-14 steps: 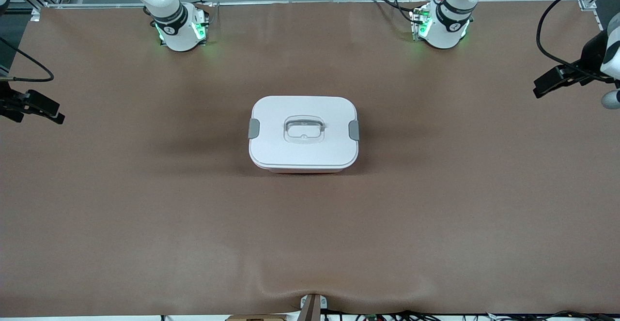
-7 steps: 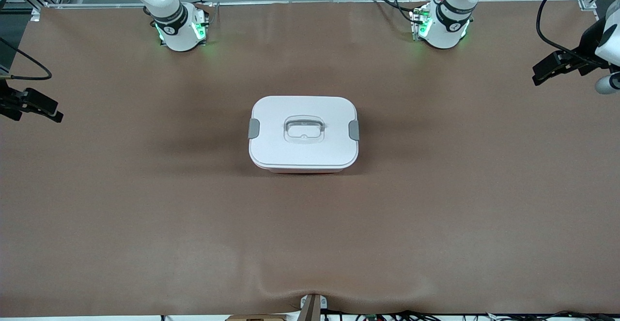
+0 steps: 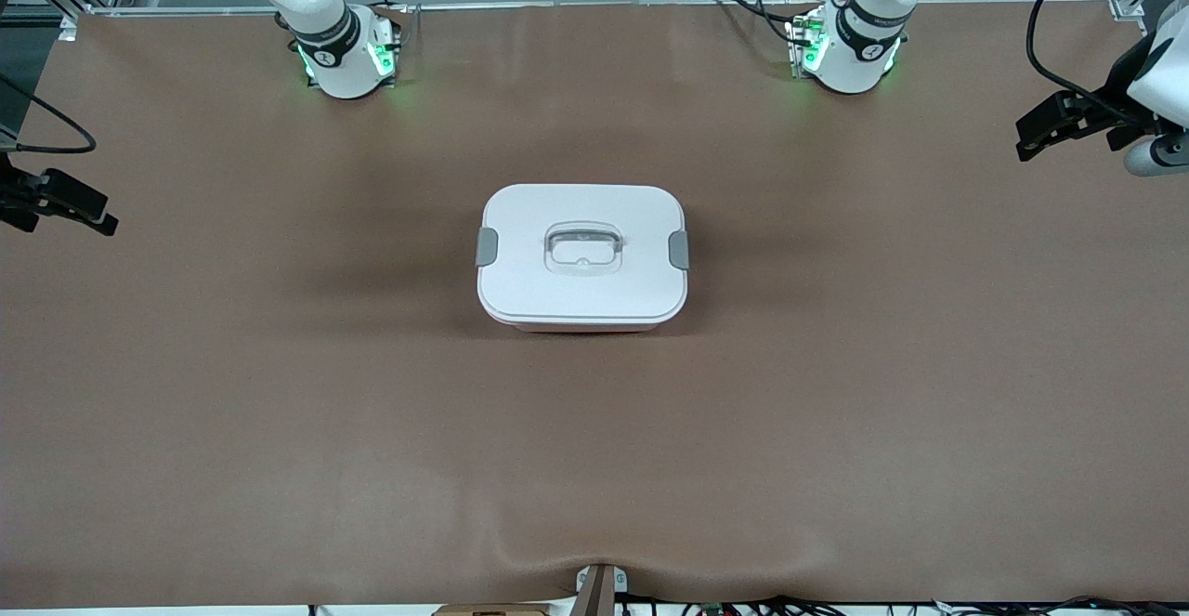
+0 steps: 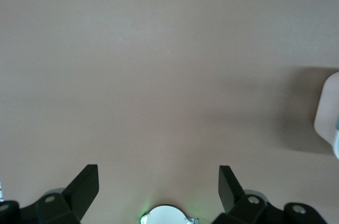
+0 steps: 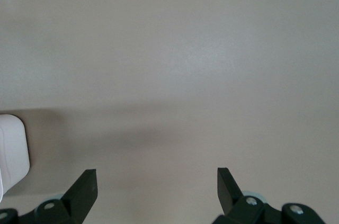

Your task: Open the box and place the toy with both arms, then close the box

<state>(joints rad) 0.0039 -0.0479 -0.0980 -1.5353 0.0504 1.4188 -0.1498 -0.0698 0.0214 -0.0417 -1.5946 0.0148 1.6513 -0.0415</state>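
At the right arm's end of the surface [image 3: 279,430], the right hand [image 3: 82,209] hangs over the edge with its two fingers spread wide and nothing between them, as the right wrist view confirms; over the last second it has hardly moved. In the middle sits the box [image 3: 582,256], lid on, both grey side clips [image 3: 487,246] lying flat against its ends and the clear handle [image 3: 581,248] untouched in its recess; it has not shifted at all. At the left arm's end, the left hand [image 3: 1045,128] is likewise released and empty, and it has been drawing up and away from the box. With both hands clear of a shut box, I judge the work either finished or not yet started, and the frames alone cannot settle which. The toy is nowhere to be seen: it may be sealed inside, but the opaque lid hides any contents. Both hands are cut by the front view's borders, and each wrist view catches only a pale corner of the box [image 4: 329,113].
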